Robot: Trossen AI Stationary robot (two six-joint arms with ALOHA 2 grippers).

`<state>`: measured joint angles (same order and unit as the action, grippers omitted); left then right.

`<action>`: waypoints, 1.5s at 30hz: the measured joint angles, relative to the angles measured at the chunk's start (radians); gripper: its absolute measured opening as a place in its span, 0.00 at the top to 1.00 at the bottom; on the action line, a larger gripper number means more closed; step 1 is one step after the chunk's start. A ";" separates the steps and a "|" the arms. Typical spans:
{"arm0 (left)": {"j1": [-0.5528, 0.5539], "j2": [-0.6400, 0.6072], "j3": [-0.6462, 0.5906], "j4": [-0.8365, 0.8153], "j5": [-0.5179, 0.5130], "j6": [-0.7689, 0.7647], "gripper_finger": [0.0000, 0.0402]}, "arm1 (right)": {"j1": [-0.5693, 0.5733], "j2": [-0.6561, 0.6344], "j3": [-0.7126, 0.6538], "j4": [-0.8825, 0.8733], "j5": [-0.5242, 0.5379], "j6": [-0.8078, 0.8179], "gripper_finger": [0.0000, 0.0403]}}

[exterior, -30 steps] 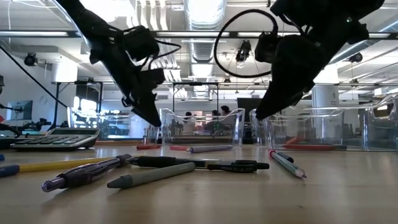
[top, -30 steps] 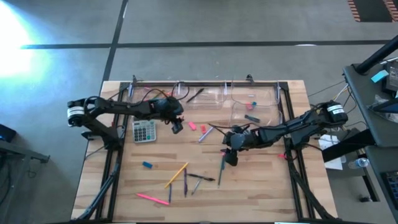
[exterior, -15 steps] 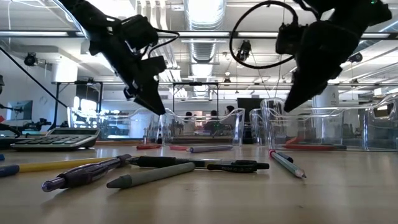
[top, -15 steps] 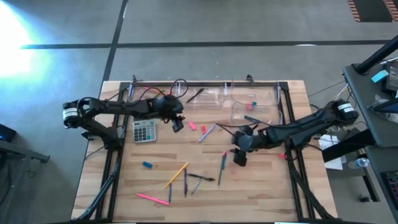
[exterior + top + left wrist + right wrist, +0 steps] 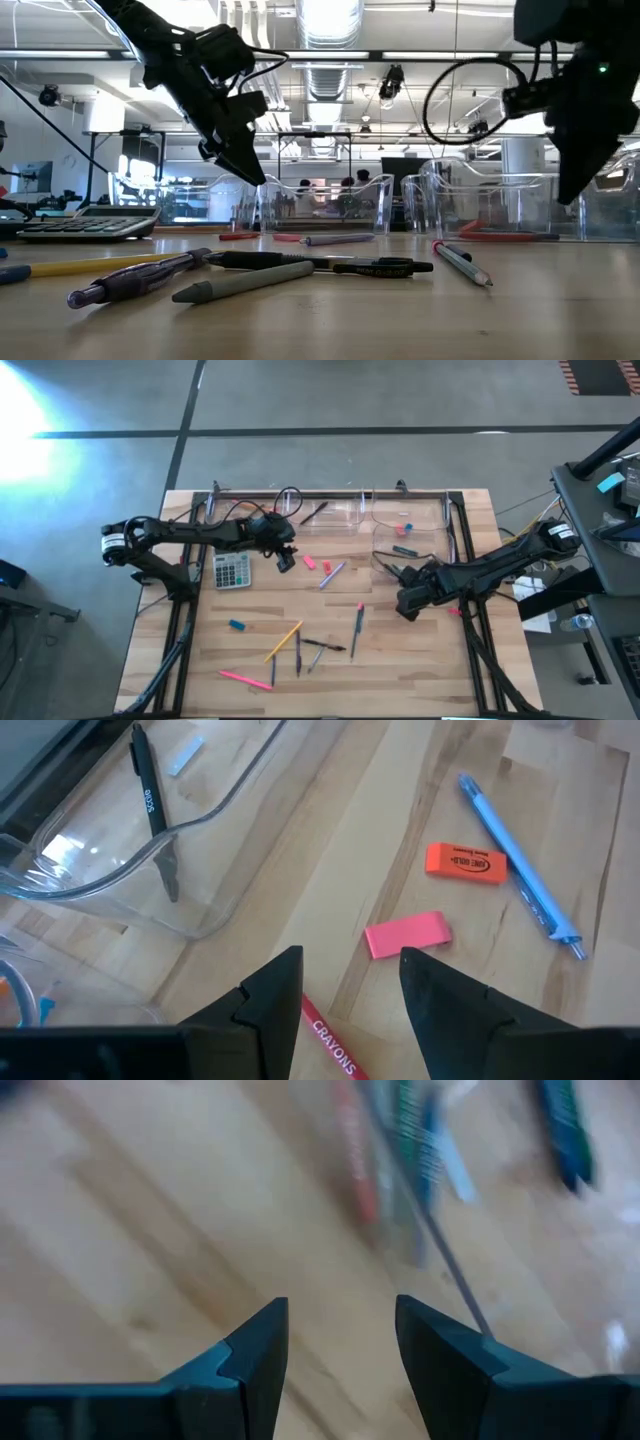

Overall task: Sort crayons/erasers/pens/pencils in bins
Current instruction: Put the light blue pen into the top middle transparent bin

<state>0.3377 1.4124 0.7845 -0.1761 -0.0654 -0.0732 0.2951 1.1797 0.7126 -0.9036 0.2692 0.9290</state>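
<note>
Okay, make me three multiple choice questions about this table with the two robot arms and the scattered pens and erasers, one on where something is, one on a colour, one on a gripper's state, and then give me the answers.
1. Where does the calculator sit?
A. On the table's left part, beside the left arm
B. Inside a clear bin
C. At the table's right edge

2. What colour is the eraser nearest the left gripper in the left wrist view?
A. Blue
B. Pink
C. Green

3. What is the right gripper doing?
A. Shut on a pencil
B. Open and empty above the wood
C. Resting inside a bin

Answers:
1 A, the high view shows it on bare wood just below the left arm.
2 B, a pink block lies just past the fingertips, with an orange eraser farther off.
3 B, the right wrist view shows only wood between its spread fingers.
</note>
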 joint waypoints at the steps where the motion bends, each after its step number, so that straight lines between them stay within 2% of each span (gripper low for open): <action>1: 0.000 0.000 0.000 0.000 0.000 0.000 0.61 | 0.000 0.000 0.000 -0.035 0.008 0.020 0.56; 5: 0.000 0.000 0.000 0.000 0.000 0.000 0.61 | 0.000 0.000 -0.001 -0.101 0.024 0.071 0.56; 12: 0.000 0.000 0.001 0.001 0.000 0.000 0.61 | 0.026 -0.001 0.025 -0.105 0.019 0.068 0.56; 18: 0.000 0.000 0.001 0.001 -0.023 -0.001 0.61 | 0.100 -0.022 0.089 -0.101 0.025 0.074 0.56; 22: -0.003 -0.001 0.001 -0.008 -0.022 -0.002 0.61 | 0.178 -0.032 0.141 -0.090 0.099 0.082 0.56; 26: -0.017 -0.038 0.019 -0.179 -0.022 -0.034 0.61 | 0.254 -0.032 0.184 -0.075 0.171 0.092 0.56; 31: -0.051 -0.154 0.055 -0.285 -0.022 -0.023 0.61 | 0.318 -0.032 0.217 0.027 0.245 0.008 0.56; 35: -0.098 -0.269 0.136 -0.563 -0.046 -0.046 0.61 | 0.346 -0.032 0.233 0.134 0.255 -0.087 0.56; 39: -0.184 -0.356 0.164 -0.737 -0.120 -0.124 0.61 | 0.349 -0.032 0.245 0.235 0.275 -0.193 0.56; 45: -0.304 -0.400 0.099 -0.740 -0.152 -0.218 0.61 | 0.349 -0.032 0.244 0.323 0.286 -0.298 0.56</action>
<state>0.0338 1.0123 0.8832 -0.9157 -0.2172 -0.2909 0.6437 1.1481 0.9569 -0.5805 0.5549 0.6313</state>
